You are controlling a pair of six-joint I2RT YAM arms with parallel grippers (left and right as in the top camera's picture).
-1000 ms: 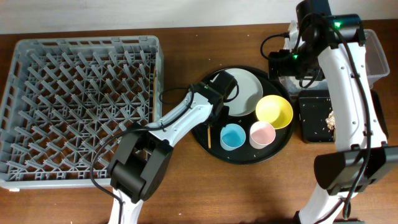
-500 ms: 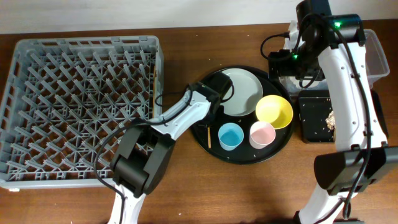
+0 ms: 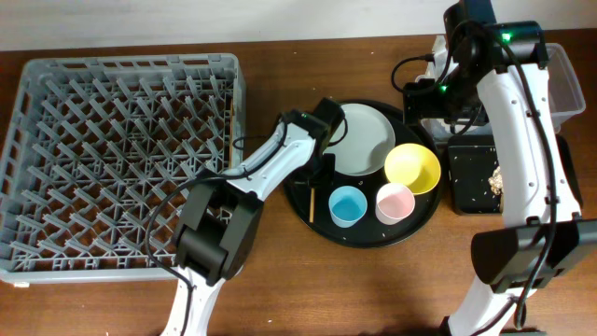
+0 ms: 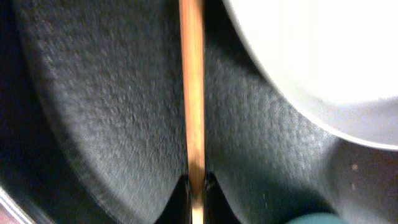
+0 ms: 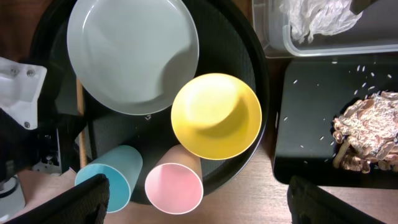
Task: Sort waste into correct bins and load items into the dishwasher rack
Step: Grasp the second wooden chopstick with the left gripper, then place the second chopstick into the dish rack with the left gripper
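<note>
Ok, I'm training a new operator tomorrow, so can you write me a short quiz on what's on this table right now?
1. True or false: the crumpled tissue lies in the clear tub.
2. What does the shallow black tray hold?
A. food scraps
B. a pink cup
C. a yellow bowl
3. Fill in: the jaws of the left gripper flank a thin wooden ___.

Key: 1 true. 2 A. 3 chopstick.
</note>
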